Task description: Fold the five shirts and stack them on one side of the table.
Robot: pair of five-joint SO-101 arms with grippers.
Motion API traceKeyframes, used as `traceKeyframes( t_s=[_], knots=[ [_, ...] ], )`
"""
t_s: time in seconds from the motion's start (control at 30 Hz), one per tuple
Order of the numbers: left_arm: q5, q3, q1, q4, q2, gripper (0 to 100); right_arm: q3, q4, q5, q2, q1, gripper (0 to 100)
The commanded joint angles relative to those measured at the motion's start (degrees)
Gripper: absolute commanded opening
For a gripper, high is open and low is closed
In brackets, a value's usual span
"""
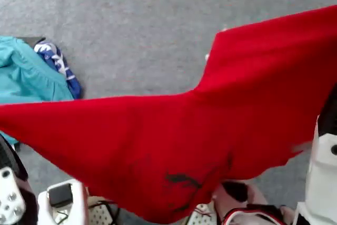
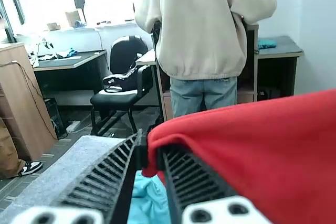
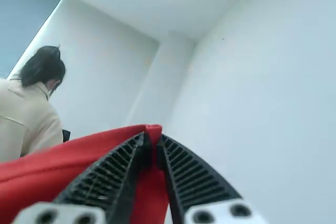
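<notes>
Three shirts are visible. One red shirt is the largest item: plain red fabric with a dark printed mark near its lower edge in the high view. It is stretched as a wide band above the grey table, from the left edge to the upper right corner. Its outline sags in the middle and rises toward both ends. One teal shirt lies crumpled on the table at the left side, partly covered in the high view by the red shirt's left end. One blue-and-white shirt lies bunched just beside the teal shirt, touching its right edge.

Two grippers are engaged.
- Left gripper: jaws pressed together on a fold of the red shirt's edge. The fabric bulges out at the fingertips and runs off to one side, with teal cloth below.
- Right gripper: jaws pinching another red edge. The fabric emerges at the tips and drapes along one finger.

The red shirt is held up between both grippers.
</notes>
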Motion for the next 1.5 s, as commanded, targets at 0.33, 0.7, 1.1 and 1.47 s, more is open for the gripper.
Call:
traceKeyframes(
  t_s=[0.33,0.7,1.1,1.47],
  knots=[
    [4.9,30.1,-0.3,-12.4,-7.6,3,34.4,-1.5,6.8,-3.4,-0.5,1.4],
    [8.8,73.9,4.3,-79.6,6.8,3,65.8,-38.2,6.9,8.5,-7.0,1.4],
    [7.1,42.6,7.1,-75.9,39.1,3,37.7,-31.9,6.9,34.0,-7.8,1.4],
    [-0.1,40.4,8.0,-51.8,44.9,3,14.9,5.5,7.0,45.8,-7.9,1.4]
  ],
)
